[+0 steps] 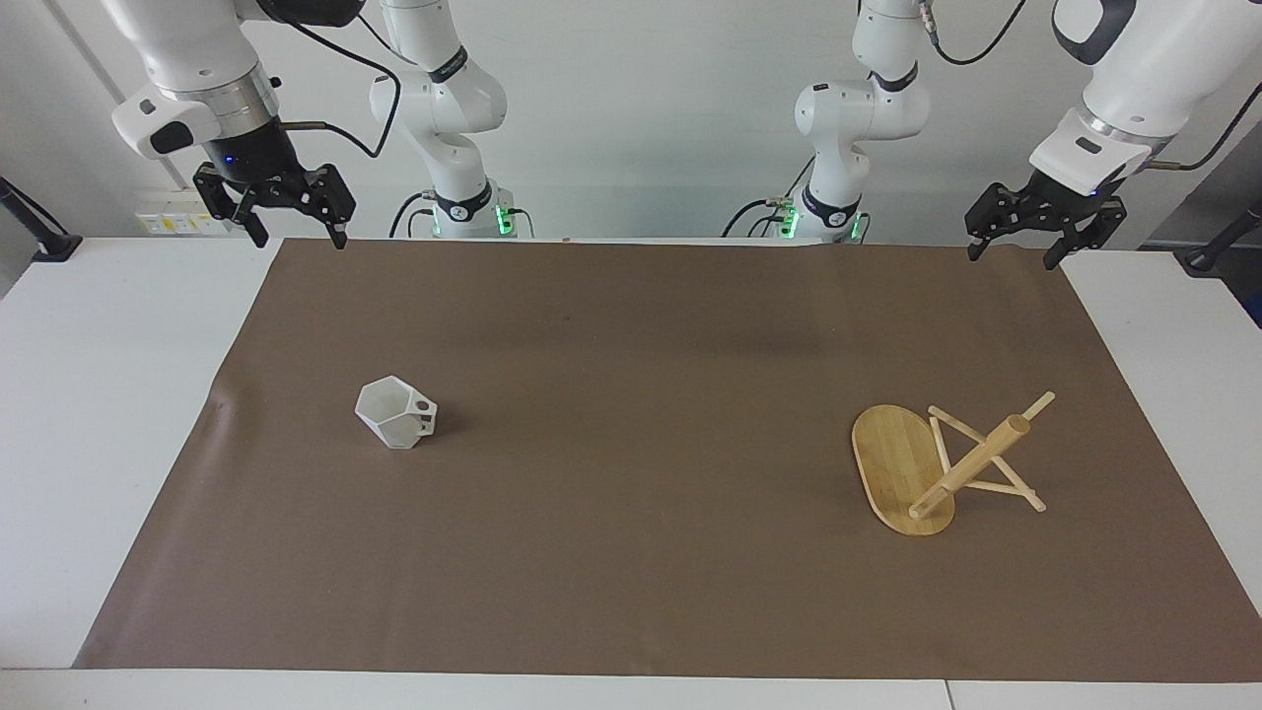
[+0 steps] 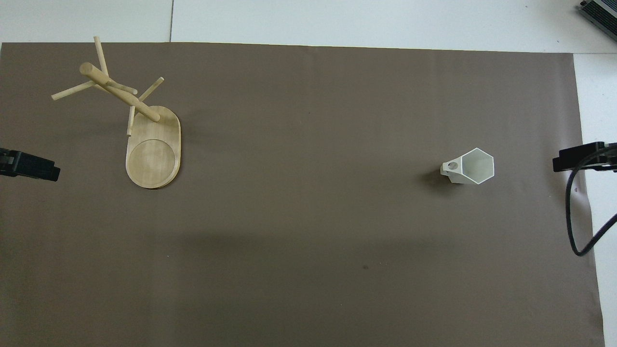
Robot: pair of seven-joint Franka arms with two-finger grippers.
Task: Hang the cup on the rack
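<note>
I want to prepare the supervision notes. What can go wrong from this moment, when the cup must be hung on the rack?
1. The cup stands at the right arm's end of the table and the rack at the left arm's end, so a long carry or a handover may be needed.
2. The cup's handle hole is small, and the pegs are thin, so threading could easily miss.
3. Both the left gripper and the right gripper hang open, away from both things.

A plain white cup point(image 1: 396, 413) and a pale, faintly grained bamboo rack point(image 1: 946, 463) sit on a flat brown mat point(image 1: 631, 552) over a white table point(image 1: 99, 394).
</note>
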